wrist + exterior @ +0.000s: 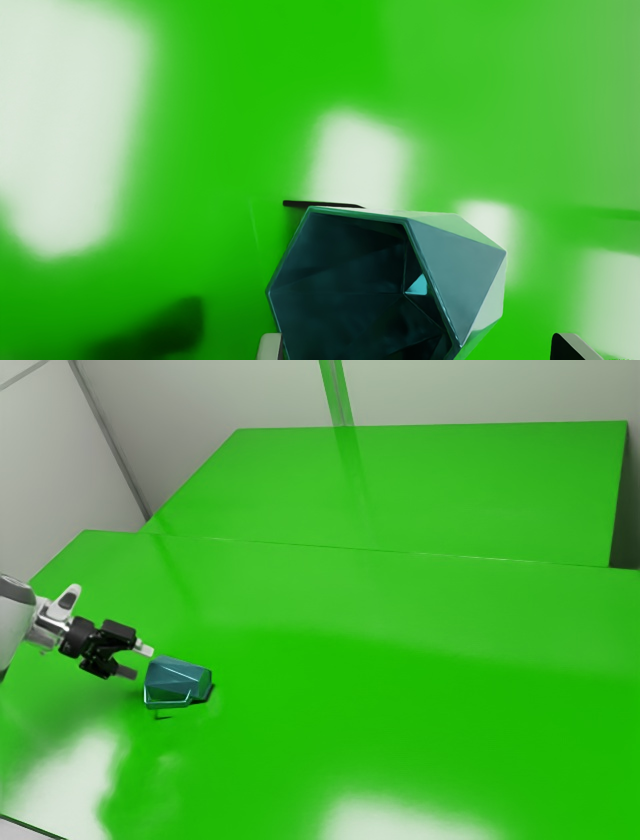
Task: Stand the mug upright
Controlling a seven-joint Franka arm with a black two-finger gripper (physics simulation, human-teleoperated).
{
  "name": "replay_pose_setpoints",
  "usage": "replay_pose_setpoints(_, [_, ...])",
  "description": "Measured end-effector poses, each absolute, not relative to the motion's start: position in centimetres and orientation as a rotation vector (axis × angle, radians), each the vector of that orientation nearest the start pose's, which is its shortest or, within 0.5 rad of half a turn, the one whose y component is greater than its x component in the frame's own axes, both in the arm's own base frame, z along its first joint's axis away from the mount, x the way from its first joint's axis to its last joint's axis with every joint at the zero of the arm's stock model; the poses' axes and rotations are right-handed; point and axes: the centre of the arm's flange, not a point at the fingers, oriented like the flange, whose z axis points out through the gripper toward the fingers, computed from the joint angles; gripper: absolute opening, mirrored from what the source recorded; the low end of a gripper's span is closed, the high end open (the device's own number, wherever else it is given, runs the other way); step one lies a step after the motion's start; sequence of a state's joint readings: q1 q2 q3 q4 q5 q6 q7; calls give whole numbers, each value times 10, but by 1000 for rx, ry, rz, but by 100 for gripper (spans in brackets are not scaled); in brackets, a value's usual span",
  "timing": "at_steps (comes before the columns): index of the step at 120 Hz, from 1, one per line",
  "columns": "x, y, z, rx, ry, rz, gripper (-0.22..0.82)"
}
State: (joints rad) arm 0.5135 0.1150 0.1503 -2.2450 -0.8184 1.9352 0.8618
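Observation:
A teal faceted mug [178,683] lies on its side on the green table, its open mouth toward the hand. The black gripper [141,661] is at the exterior view's left, low beside the mouth, its fingers spread wide. From the wrist view, one looks into the dark inside of the mug [350,280]. The gripper [417,350] is open there, with one fingertip close by the mug's rim and the other well apart from the mug's side. Whether the near fingertip touches the rim, I cannot tell.
The green table [400,710] carries bright reflections. Behind it stands another green surface [450,490] against pale walls. A thin dark strip [322,204] shows beside the mug's rim in the wrist view.

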Motion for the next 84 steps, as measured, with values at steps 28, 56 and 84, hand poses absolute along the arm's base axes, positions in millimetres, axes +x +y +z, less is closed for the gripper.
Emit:
replay_pose_setpoints(28, [428, 260, 298, 2356, 300, 210, 58])
replay_pose_setpoints(56, [427, 256, 295, 2354, 288, 203, 58])
replay_pose_setpoints(84, [428, 244, 290, 2347, 265, 185, 58])
